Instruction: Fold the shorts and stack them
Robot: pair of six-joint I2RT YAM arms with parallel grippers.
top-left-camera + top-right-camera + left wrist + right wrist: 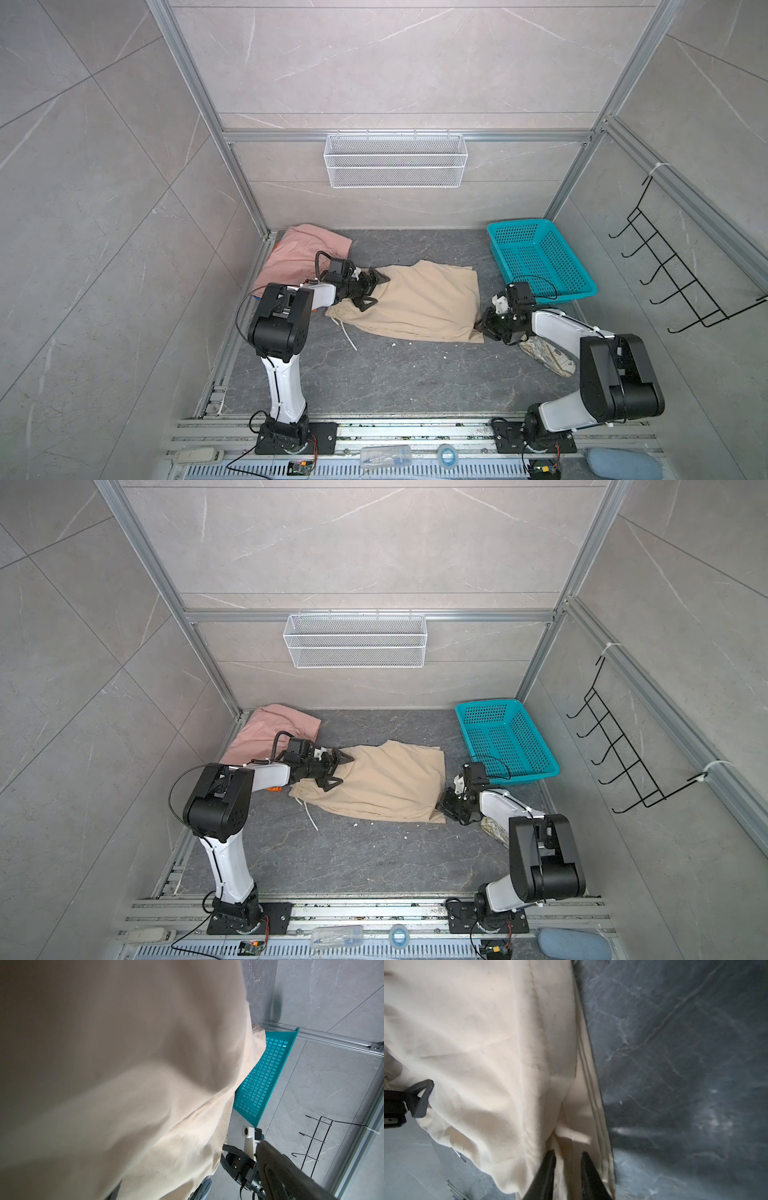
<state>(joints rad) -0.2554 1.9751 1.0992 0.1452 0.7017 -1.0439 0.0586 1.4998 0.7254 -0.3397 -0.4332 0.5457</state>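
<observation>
Right wrist view: right claw (568, 1152) pinching hem of beige shorts (483, 1043);
Top view: left claw (372, 291) spread wide over their other end;
Far left corner: pink shorts (291, 249), crumpled.

Soft, even light, faint shadows; both top views sharp.
Wrist views blur the close beige shorts (124, 1084); fingers out of focus.

A teal basket (540, 262) (505, 739) sits right of centre in both top views. A white wire basket (395, 160) hangs above centre, a black hook rack (669, 266) at the right edge, a tape roll (446, 454) at bottom centre.
</observation>
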